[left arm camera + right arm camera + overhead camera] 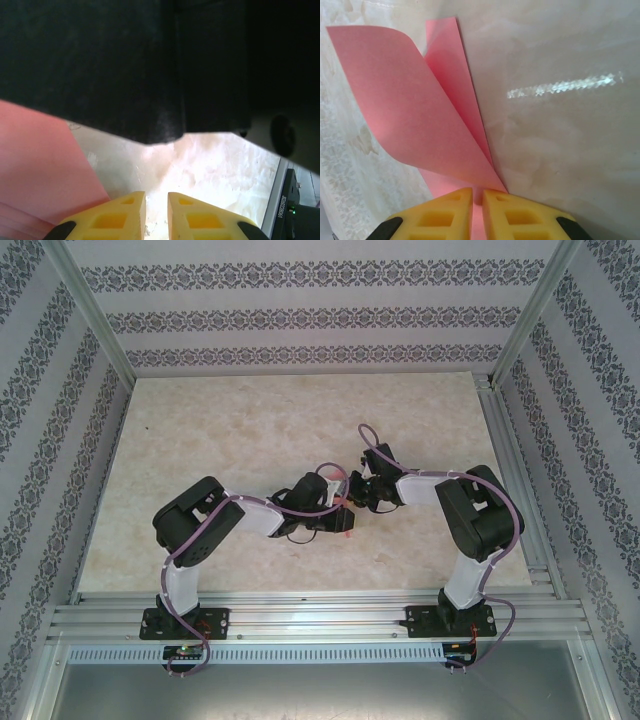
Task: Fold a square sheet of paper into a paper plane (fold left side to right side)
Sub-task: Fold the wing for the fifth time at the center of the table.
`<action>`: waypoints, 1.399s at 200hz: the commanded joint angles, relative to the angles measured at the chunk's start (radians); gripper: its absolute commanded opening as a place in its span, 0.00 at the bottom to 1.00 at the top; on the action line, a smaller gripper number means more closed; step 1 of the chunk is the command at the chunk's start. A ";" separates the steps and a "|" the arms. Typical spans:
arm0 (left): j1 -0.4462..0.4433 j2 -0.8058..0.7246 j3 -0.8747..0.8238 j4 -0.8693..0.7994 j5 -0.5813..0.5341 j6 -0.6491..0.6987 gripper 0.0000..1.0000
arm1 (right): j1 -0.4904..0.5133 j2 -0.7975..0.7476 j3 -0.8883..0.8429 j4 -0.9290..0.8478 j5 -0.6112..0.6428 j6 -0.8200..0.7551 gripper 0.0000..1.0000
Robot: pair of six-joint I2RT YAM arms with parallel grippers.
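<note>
While the right gripper (477, 196) has its yellow fingers (451, 210) pressed almost flush on a pinch of the square sheet of paper (405, 105), the pink sheet rises from that pinch in a soft curl, with one flap arched over the layer lying flat on the table (560, 150). Over to the left gripper (156, 197): its fingers sit close together, a thin slit between them showing bare table, so nothing is pinched there. The pink edge lies just beside it on its left, and a black casing (125, 70), likely the other arm, looms overhead. From above, both grippers meet near the middle of the table, a touch toward the near edge, with a sliver of pink peeking out beneath them. My read: this is the side-to-side fold, with the flap lifted and no crease set yet. The next move calls for taking the pinched edge across until it meets the opposite edge squarely, laying it down, then pressing along the fold. The risk is the curl springing back or landing askew.
</note>
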 commanded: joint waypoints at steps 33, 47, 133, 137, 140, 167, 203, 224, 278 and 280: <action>-0.100 0.033 -0.022 -0.136 0.068 0.024 0.16 | -0.003 0.024 -0.021 0.003 0.061 -0.016 0.17; -0.100 0.031 -0.024 -0.140 0.064 0.023 0.15 | -0.022 -0.002 -0.031 0.022 0.052 -0.009 0.18; -0.095 0.028 -0.039 -0.138 0.045 -0.001 0.14 | -0.189 -0.216 0.015 -0.129 0.042 -0.116 0.25; -0.094 0.028 -0.040 -0.137 0.045 -0.003 0.14 | -0.190 -0.218 0.017 -0.130 0.038 -0.117 0.23; -0.095 0.027 -0.040 -0.136 0.045 -0.002 0.14 | -0.189 -0.219 0.017 -0.133 0.033 -0.118 0.22; -0.094 0.023 -0.040 -0.140 0.040 -0.004 0.13 | -0.158 -0.232 -0.024 -0.125 0.009 -0.094 0.12; -0.094 0.019 -0.040 -0.149 0.035 -0.001 0.13 | -0.090 -0.240 -0.144 0.007 -0.042 -0.002 0.08; -0.094 0.016 -0.038 -0.152 0.032 -0.001 0.13 | -0.049 -0.223 -0.183 0.079 -0.064 0.047 0.08; -0.094 0.019 -0.035 -0.156 0.030 -0.002 0.13 | -0.033 -0.116 -0.156 0.114 -0.035 0.039 0.08; -0.094 0.019 -0.035 -0.156 0.031 -0.001 0.13 | -0.034 -0.110 -0.153 0.114 -0.034 0.037 0.08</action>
